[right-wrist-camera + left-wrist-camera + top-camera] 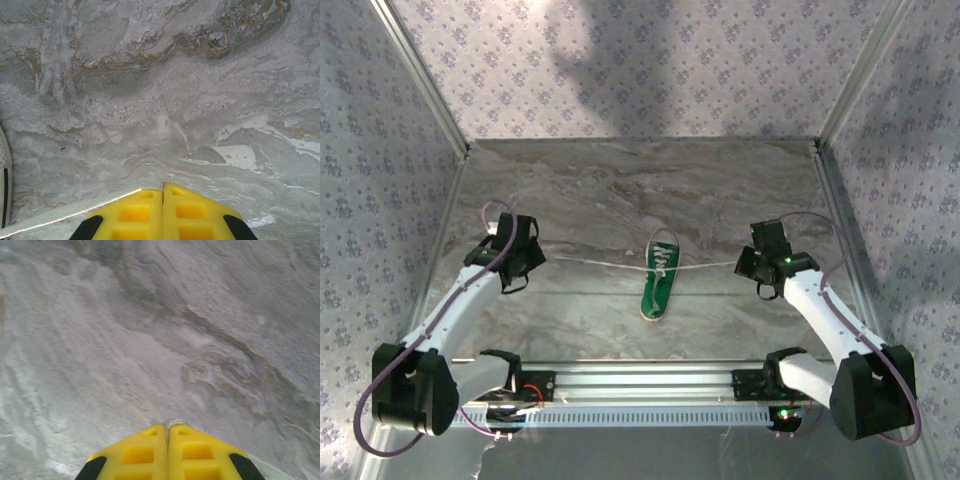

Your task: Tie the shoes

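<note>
left wall (380,200): close outside the left arm, so little room to pull further outward.
left gripper (167,426): yellow fingers pressed together, pinching the left lace; a bit of white shows at the tips.
left lace (595,262): taut and nearly straight, running from the left fingers rightward to the shoe's laced middle.
shoe (659,285): green, at the table's centre, between the two arms and about equally far from each. its long axis runs near-to-far, tilted slightly. which end is the toe is too small to tell.
right lace (70,214): a flat white band, taut, running from the right fingers leftward to the shoe, whose white sole edge shows at the wrist view's left border.
right gripper (163,186): yellow fingers pressed together, pinching the right lace at their left side.
right wall (910,200): close outside the right arm, with as little room as on the left.
table (620,190): open marble beyond the shoe and on both sides of it.
rail (640,378): runs between the bases, just short of the shoe's near end.
turning relation: both laces lie in one line crossways to the shoe. i judge the free room is inward and over the shoe, so crossing the ends means bringing both grippers toward the centre.
</note>
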Available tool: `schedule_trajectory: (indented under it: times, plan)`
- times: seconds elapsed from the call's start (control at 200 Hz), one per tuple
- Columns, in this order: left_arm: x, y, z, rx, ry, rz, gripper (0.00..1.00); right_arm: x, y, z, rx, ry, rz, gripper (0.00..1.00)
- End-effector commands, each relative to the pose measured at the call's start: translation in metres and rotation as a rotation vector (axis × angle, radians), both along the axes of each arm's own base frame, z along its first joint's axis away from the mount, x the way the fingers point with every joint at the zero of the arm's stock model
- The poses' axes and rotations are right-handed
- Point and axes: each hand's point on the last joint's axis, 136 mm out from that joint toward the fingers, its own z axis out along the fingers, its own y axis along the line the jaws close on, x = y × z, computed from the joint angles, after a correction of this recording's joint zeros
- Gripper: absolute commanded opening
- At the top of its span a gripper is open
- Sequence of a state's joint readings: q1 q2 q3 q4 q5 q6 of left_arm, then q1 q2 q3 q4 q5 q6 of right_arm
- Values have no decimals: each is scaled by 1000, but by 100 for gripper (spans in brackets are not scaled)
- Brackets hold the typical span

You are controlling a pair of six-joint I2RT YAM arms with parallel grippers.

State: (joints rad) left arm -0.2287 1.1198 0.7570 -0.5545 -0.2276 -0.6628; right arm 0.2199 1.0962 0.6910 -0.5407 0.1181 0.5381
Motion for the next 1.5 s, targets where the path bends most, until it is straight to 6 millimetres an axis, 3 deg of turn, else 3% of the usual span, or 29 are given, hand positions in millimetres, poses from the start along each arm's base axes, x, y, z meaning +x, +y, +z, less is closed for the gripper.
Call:
schedule_trajectory:
  times: [0.0, 0.265, 0.63, 0.829, 0.874, 0.989, 1.109, 1.164, 1.249, 1.289, 1.349, 1.399, 1.499]
  plan:
    - [-8, 26, -1, 123, 54, 74, 0, -1, -13, -1, -49, 31, -42, 0]
    - [-18, 48, -13, 253, 152, 142, 0, -19, -38, -19, -91, 154, -160, 0]
    - [-32, 67, -20, 347, 221, 214, 0, -25, -46, -23, -104, 176, -184, 0]
    - [-34, 64, -27, 324, 225, 209, 0, -26, -49, -20, -116, 164, -185, 0]
    - [-28, 51, -32, 268, 196, 149, 0, -22, -44, -17, -109, 145, -147, 0]
    - [-14, 9, -31, 150, 82, -12, 0, -11, -9, -3, -59, 50, 33, 0]
    - [-22, 5, -29, 154, 69, -18, 0, -4, 20, 23, -23, -82, 138, 0]
    - [-27, 12, -28, 172, 79, 11, 15, -2, 32, 34, -3, -136, 184, 0]
    - [-32, 18, -24, 193, 77, 30, 55, 0, 48, 50, 13, -203, 254, 0]
    - [-31, 16, -21, 185, 61, 19, 68, 0, 54, 58, 4, -231, 283, 0]
    - [-25, 7, -12, 151, 18, -21, 77, -1, 62, 68, -7, -272, 327, 0]
    - [-18, -7, -3, 105, -33, -78, 78, -1, 67, 76, 1, -304, 350, 0]
    - [-3, -52, 13, -16, -128, -253, 79, -2, 86, 96, 81, -376, 413, 0]
